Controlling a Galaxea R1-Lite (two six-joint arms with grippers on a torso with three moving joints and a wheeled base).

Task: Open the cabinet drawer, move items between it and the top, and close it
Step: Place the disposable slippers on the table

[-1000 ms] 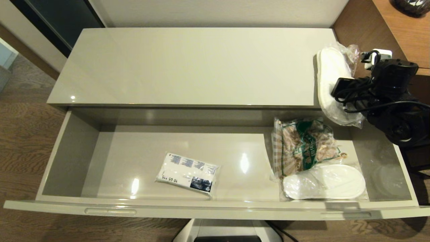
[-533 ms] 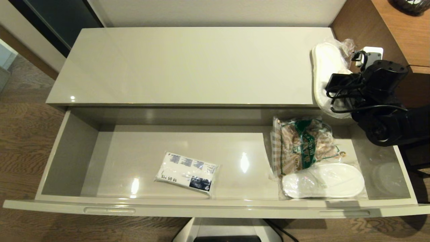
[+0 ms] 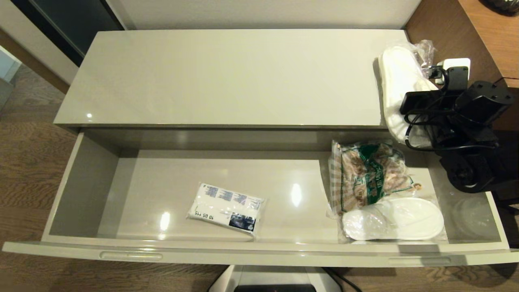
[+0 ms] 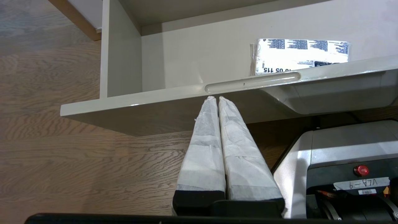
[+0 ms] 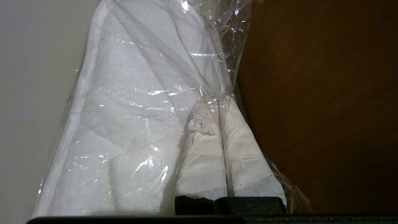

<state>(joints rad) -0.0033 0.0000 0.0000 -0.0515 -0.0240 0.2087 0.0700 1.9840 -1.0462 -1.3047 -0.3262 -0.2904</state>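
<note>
The cabinet drawer (image 3: 85, 182) stands pulled fully out below the top (image 3: 227, 77). In it lie the tissue packet (image 3: 227, 207) near the front middle and a wrapped white slipper (image 3: 393, 219) at the front right. A second wrapped slipper (image 3: 399, 85) lies along the top's right end, its near end past the front edge. My right gripper (image 5: 214, 102) is shut on that slipper's (image 5: 133, 124) plastic wrap. My left gripper (image 4: 216, 99) is shut on nothing, just below the drawer's left slot handle (image 4: 252, 83), with the tissue packet (image 4: 298, 53) beyond; it is out of the head view.
A green-and-brown snack bag (image 3: 369, 174) lies in the drawer behind the slipper there. Taller brown wood furniture (image 3: 486, 36) adjoins the top's right end. My base (image 3: 275, 282) stands under the drawer front.
My right arm has carried the held slipper farther back along the top's right end, first to the left and then slightly right. The things in the drawer have not moved.
</note>
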